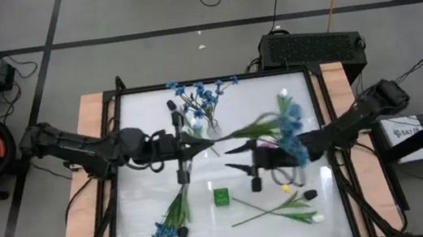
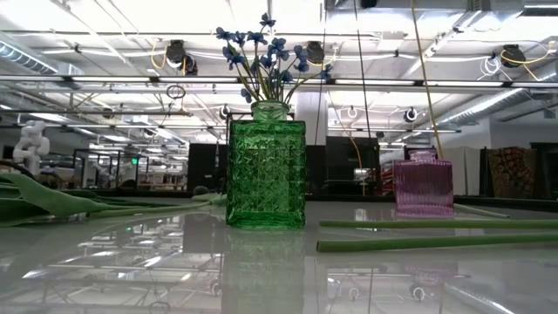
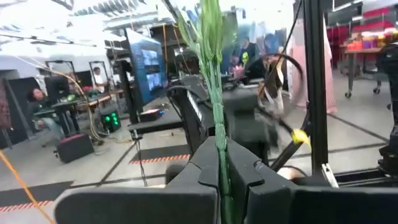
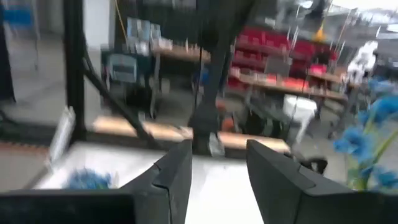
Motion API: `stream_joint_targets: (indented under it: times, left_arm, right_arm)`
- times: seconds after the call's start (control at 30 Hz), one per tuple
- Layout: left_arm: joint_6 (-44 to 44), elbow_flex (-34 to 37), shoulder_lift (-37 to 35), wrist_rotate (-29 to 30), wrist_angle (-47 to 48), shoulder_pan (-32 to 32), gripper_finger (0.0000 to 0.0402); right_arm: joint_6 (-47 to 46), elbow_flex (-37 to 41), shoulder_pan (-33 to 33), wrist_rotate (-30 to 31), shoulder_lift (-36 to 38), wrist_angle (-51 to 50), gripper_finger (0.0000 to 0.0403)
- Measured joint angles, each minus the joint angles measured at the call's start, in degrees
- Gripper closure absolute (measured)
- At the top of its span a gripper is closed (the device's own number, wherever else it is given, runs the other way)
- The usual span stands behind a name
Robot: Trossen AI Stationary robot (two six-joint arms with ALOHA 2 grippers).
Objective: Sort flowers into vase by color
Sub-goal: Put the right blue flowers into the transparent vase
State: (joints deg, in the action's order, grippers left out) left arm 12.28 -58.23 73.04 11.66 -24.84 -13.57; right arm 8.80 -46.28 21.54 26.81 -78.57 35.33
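The table [image 1: 227, 174] has a pale glossy top that mirrors the ceiling lights, with wooden strips along both sides and a dark frame around it; beyond lies a grey floor with black tape lines, cables and a black box at the far edge. The level view looks into a workshop hall with overhead rails. Near the far middle stands a clear glass vase [image 2: 266, 173] holding blue flowers [image 2: 266, 52], and a pink vase [image 2: 424, 185] stands to one side. The left gripper [image 1: 184, 142], fingers [image 3: 205, 171] clamped together on a green stem [image 3: 214, 93], holds a blue-blossomed flower [image 1: 285, 121] above the table middle, blossoms toward the right arm. The right gripper [image 1: 233, 158] hovers just beside it with fingers [image 4: 174, 174] apart and nothing between them. Another blue bunch [image 1: 172, 222] lies near the front left corner, a white tulip [image 1: 285, 211] and a dark bud [image 1: 310, 195] at the front right, and a green glass vase sits between them. The far left corner is bare. The held blossoms are blurred, and the right wrist picture is smeared.
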Motion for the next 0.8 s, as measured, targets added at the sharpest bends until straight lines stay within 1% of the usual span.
stream_joint_targets:
  times: [0.1,0.2,0.23,0.3,0.4,0.5,0.63,0.7,0.8]
  left_arm:
    - [-1.0,6.9,0.1,0.2,-12.4,-0.1,0.0398]
    - [-1.4,12.1,1.2,0.2,-24.1,0.0,0.0398]
    - [-1.4,13.3,1.8,0.2,-27.3,0.1,0.0398]
    - [-1.4,15.2,3.3,0.2,-30.4,0.2,0.0398]
    - [-1.4,15.6,6.0,-0.3,-34.5,0.1,0.0398]
    - [-1.4,15.4,8.9,-0.6,-38.5,0.1,0.0398]
    - [-1.0,15.5,14.5,-0.8,-44.5,0.1,0.0398]
    - [-0.8,15.0,16.9,-1.0,-48.3,0.1,0.0398]
    - [0.4,14.5,20.1,-1.6,-50.0,0.1,0.0398]
  right_arm:
    - [-0.1,4.5,0.4,-0.6,5.7,5.7,0.0257]
    - [-2.2,9.4,-0.3,-3.9,10.3,10.1,0.0248]
    - [-3.0,10.7,-0.8,-5.5,11.2,12.2,0.0243]
    - [-3.7,13.2,-1.3,-7.8,12.4,17.2,0.0230]
    - [-3.8,15.2,-1.9,-9.3,12.2,23.5,0.0201]
    - [-4.4,15.4,-2.6,-10.4,10.9,27.3,0.0163]
    - [-5.3,14.8,-2.9,-12.1,8.3,32.5,0.0116]
    - [-5.4,14.4,-2.8,-12.2,7.1,33.6,0.0100]
    - [-5.4,13.1,-2.8,-12.2,5.8,33.9,0.0090]
